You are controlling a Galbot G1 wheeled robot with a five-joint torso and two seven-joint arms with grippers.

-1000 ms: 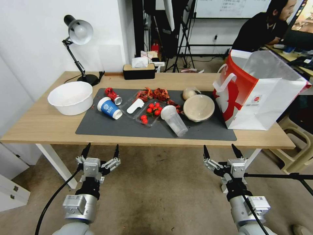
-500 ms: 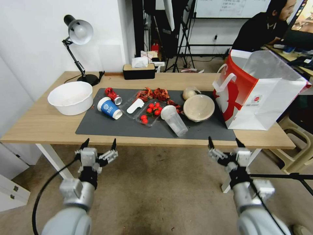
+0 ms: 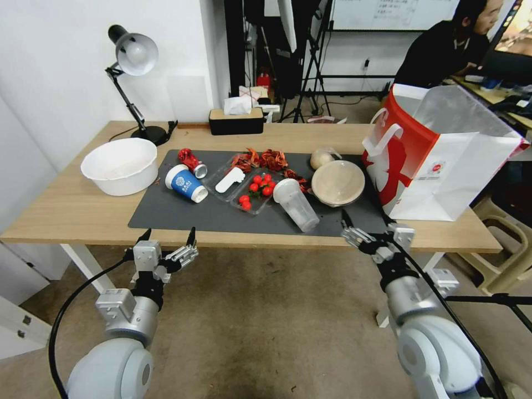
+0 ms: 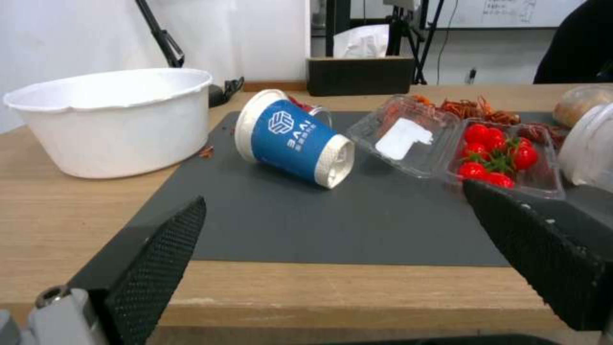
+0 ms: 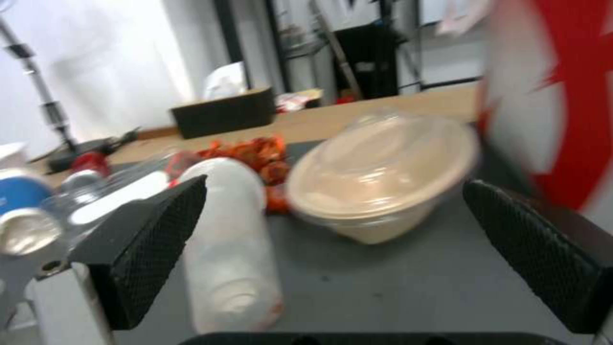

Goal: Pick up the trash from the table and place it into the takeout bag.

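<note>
Right gripper (image 3: 364, 220) at the table's (image 3: 72, 213) near edge, jaws spread wide and empty — facing the clear plastic cup (image 3: 296, 204) and beige bowl (image 3: 338, 182) on the mat. Left gripper (image 3: 169, 235) likewise agape, below the edge. Takeout bag (image 3: 438, 158) upright at far right.

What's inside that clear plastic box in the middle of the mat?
The clear plastic box holds red cherry tomatoes in one half and a white flat piece in the other. What lies beneath them is hidden.
</note>
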